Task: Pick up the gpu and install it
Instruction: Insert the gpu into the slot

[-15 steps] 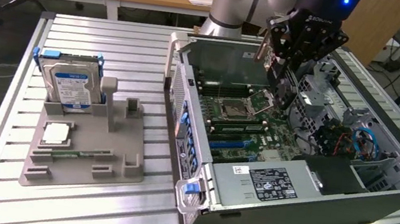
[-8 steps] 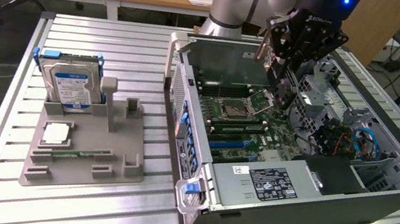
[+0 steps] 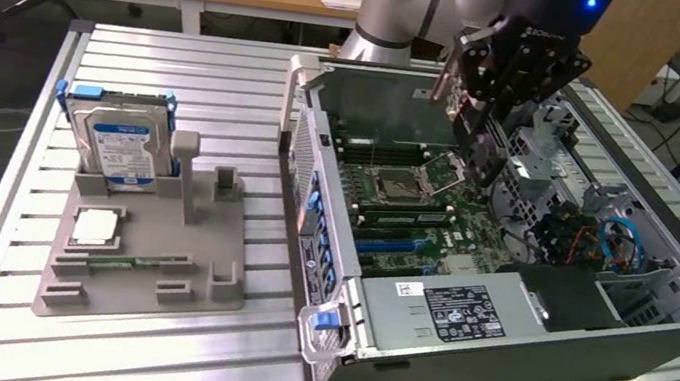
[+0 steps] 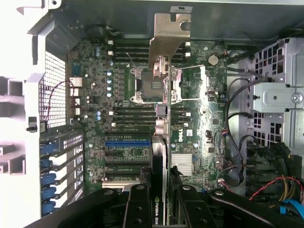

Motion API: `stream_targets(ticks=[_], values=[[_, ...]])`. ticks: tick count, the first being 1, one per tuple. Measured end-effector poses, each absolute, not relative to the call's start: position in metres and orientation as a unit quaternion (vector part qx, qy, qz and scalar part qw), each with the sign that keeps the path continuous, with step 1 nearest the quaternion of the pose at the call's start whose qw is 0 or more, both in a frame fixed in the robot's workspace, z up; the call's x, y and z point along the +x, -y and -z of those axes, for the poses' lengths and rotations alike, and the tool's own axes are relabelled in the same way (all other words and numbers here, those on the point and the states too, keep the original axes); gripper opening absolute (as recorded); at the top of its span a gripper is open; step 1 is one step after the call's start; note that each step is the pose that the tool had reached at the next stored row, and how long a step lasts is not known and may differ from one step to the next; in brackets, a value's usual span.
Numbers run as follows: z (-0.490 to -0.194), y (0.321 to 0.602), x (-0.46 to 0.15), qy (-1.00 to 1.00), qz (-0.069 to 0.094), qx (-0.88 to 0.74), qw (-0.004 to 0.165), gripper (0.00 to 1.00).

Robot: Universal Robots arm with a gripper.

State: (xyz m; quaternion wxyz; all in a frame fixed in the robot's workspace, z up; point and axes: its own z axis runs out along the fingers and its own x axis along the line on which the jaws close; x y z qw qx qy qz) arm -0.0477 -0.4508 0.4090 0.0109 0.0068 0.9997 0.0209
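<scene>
The gpu (image 4: 161, 137) hangs edge-on in my gripper (image 4: 159, 192), its silvery end bracket (image 4: 167, 33) at the far end. The black fingers (image 4: 137, 202) press on both faces of the card, so the gripper is shut on it. The card hovers above the motherboard (image 4: 95, 99) of the open computer case (image 3: 640, 347), over the CPU socket and apart from the blue expansion slot (image 4: 126, 142). In the exterior view the gripper (image 3: 491, 87) is over the case's far half with the gpu (image 3: 444, 90) hanging below it.
A grey holder (image 3: 146, 268) on the exterior view's left carries an upright hard drive (image 3: 117, 147), a CPU chip (image 3: 95, 228) and a memory stick (image 3: 120, 262). Inside the case are a power supply (image 3: 458, 309), drive cage (image 4: 278, 102) and loose cables (image 4: 266, 185).
</scene>
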Motion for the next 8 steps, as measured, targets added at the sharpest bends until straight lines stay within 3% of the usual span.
stream_targets(ticks=[8], values=[[-0.4087,0.4508,-0.0457,-0.999,-0.021,-0.026,0.010,0.26]])
